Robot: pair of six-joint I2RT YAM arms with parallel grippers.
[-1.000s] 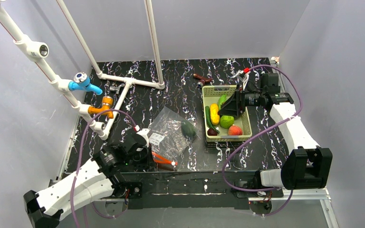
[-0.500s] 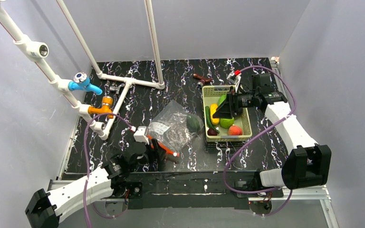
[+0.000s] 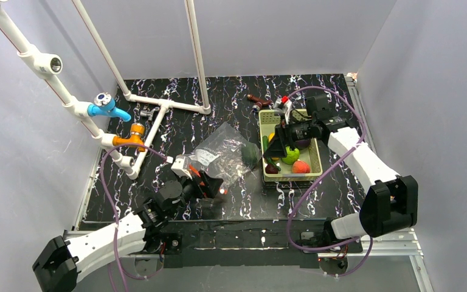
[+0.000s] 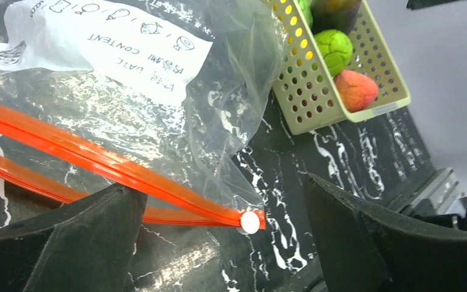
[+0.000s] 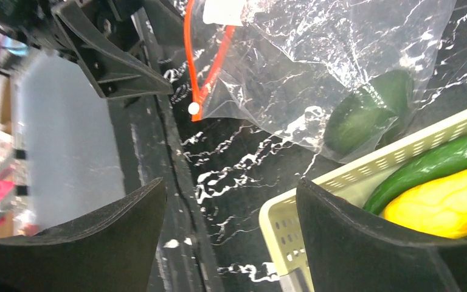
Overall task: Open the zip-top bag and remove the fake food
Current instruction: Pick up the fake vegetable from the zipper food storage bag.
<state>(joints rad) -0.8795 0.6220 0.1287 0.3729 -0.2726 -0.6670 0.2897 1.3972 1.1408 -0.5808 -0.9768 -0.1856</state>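
The clear zip-top bag [image 3: 222,155] lies crumpled on the black table, just left of the basket. Its red-orange zipper strips [image 4: 97,161] are spread apart and meet at a white end tab [image 4: 250,222]. A dark avocado [image 3: 249,157] is still inside the bag [image 5: 340,55], against the basket's side. My left gripper [image 3: 210,185] is open around the zipper's end and touches nothing. My right gripper [image 3: 281,136] hangs open and empty over the basket's left part. The cucumber [image 5: 438,161], yellow piece [image 5: 444,204], green round fruit [image 4: 333,48] and tomato [image 4: 356,89] lie in the basket.
The yellow-green perforated basket [image 3: 292,177] stands right of centre. A brown object with a handle [image 3: 258,101] lies behind it. A white pipe frame [image 3: 158,109] with a blue valve [image 3: 106,106] and an orange valve [image 3: 135,134] fills the back left. Grey walls enclose the table.
My left gripper has opened and let go of the zipper strip. The bag with the avocado has shifted right, up to the basket. My right gripper has moved left over the basket.
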